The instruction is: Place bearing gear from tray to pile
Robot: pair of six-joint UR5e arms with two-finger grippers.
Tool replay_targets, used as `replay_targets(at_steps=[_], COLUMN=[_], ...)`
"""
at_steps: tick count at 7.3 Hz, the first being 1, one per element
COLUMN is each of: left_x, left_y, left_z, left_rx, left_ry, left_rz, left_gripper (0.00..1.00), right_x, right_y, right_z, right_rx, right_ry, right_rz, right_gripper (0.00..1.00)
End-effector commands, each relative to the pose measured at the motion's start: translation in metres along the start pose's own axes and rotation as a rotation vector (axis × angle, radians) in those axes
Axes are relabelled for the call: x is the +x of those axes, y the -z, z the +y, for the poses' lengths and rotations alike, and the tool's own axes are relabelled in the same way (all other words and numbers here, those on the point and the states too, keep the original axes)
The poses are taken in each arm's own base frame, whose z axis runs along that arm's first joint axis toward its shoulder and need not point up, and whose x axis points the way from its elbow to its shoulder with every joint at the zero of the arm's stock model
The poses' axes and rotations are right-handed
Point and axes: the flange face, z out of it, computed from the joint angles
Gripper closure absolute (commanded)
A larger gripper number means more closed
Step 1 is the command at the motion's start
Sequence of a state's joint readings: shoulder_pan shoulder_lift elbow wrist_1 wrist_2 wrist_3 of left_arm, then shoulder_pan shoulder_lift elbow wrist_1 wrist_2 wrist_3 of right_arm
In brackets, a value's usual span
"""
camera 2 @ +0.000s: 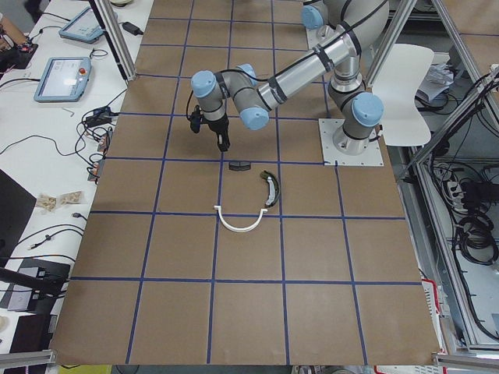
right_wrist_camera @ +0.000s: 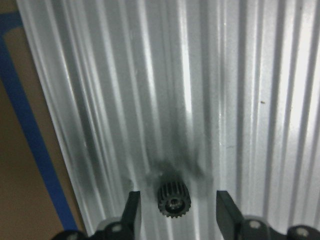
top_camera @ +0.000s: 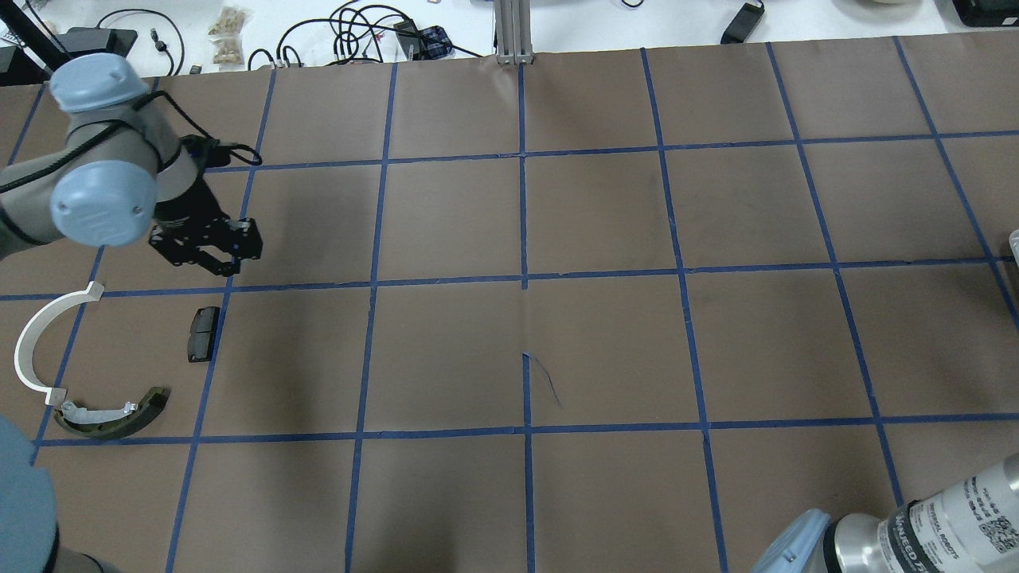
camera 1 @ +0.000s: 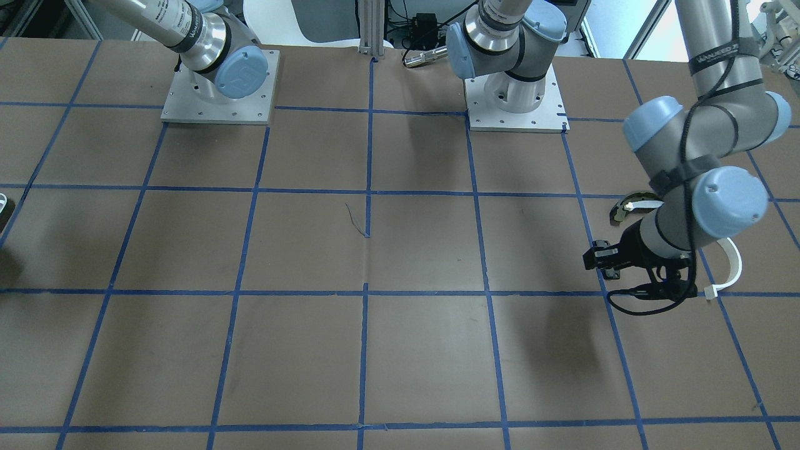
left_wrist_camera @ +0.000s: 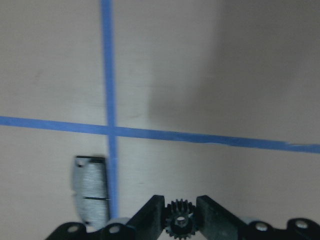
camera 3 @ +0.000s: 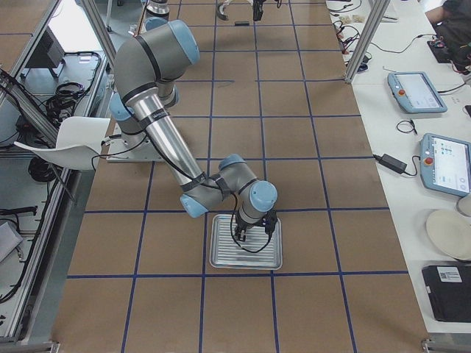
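Small black toothed gear [left_wrist_camera: 179, 219]: clamped between the narrow-set jaws of the left gripper [left_wrist_camera: 180, 205], apparently hanging just above the brown paper-covered table [top_camera: 605, 350].
Pile: a small black rectangular pad [top_camera: 203, 333], a thin white semicircular strip [top_camera: 32, 342] and an olive-and-white curved brake shoe [top_camera: 111, 414], lying loose, the strip's end touching the shoe and the pad apart. The pad is nearest the held gear, just across a blue tape line.
Second black gear [right_wrist_camera: 172, 198]: lies flat on the ribbed silver metal tray [camera 3: 221, 257], well apart from the pile at the table's far end.
Right gripper [right_wrist_camera: 177, 202]: jaws wide, one on each side of the second gear, touching neither flank. The gear sits nearer one finger than the other.
Step in hand: by my reading, the left arm is carrying its gear to the pile, not yet set down. The right arm is poised to pick.
Next move: the left needs a short travel toward the pad, a descent, then opening. The right needs centring before closing, or the gear may skid along the ribs.
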State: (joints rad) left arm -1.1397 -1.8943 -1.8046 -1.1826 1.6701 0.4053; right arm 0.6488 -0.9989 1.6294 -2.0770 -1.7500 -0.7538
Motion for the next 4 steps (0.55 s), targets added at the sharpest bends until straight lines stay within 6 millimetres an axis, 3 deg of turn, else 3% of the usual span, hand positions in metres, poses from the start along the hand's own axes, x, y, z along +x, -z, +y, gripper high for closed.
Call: replay_targets(at_steps=[1, 3, 4], left_x=[-0.075, -0.086, -0.086], left_y=[-0.023, -0.041, -0.047], left_z=[0.016, 0.018, 0.021], left_rx=[0.000, -0.010, -0.005], left_ry=[-0.058, -0.071, -0.061], left_rz=[0.011, 0.004, 0.002], left_gripper=[1.00, 1.00, 1.00], right_x=[0.000, 0.000, 0.000], right_y=[-0.004, -0.006, -0.006], right_z=[-0.001, -0.001, -0.001], right_rx=[-0.004, -0.007, -0.008], right_ry=[0.002, 0.003, 0.001], right_rz=[-0.004, -0.006, -0.007], right_gripper=[0.58, 0.63, 0.79])
